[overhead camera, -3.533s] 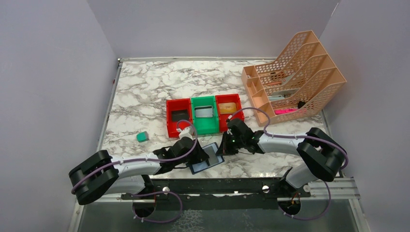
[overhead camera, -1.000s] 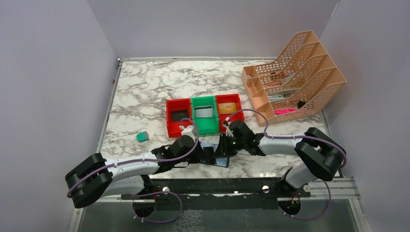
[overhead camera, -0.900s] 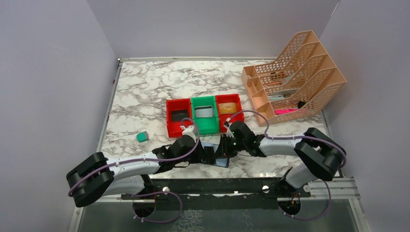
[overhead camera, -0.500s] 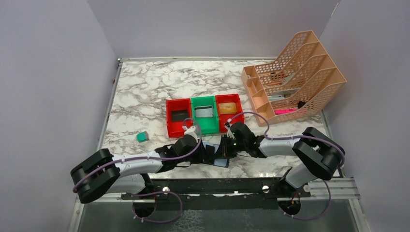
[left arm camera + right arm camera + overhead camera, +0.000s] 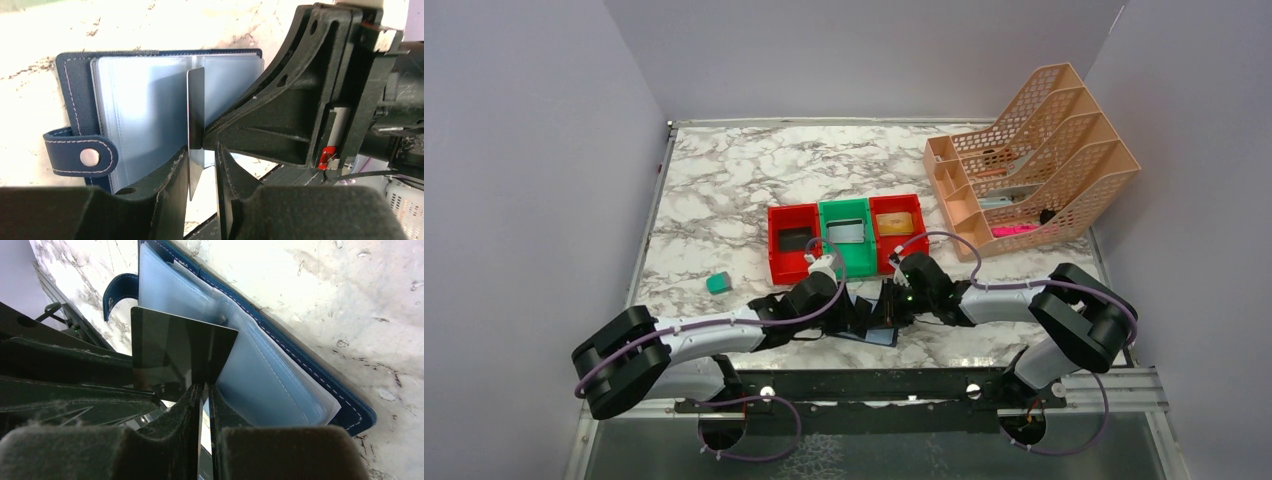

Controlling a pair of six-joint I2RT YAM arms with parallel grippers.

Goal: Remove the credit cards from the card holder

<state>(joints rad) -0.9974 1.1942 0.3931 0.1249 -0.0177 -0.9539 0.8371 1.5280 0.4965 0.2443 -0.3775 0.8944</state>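
Matt, stitched card holder [image 5: 74, 82] with sheeny plastic pockets [image 5: 140, 105]; the black card [image 5: 175, 350] is glossy.

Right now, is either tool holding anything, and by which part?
The right tool pinches the black card by one edge; the left tool stands open around it, not gripping.

The left gripper [image 5: 200, 150] and right gripper [image 5: 205, 386] meet over the open card holder [image 5: 75, 90] at the near middle of the counter [image 5: 724, 190]. A black card [image 5: 175, 355] is pinched upright in the right jaws and stands between the parted left jaws, so that spot is full. Just beyond, the red and green bins [image 5: 773, 245] wall off the far side, a teal block [image 5: 717, 283] lies left and a peach file rack [image 5: 1034, 150] stands far right; the far-left counter is open.
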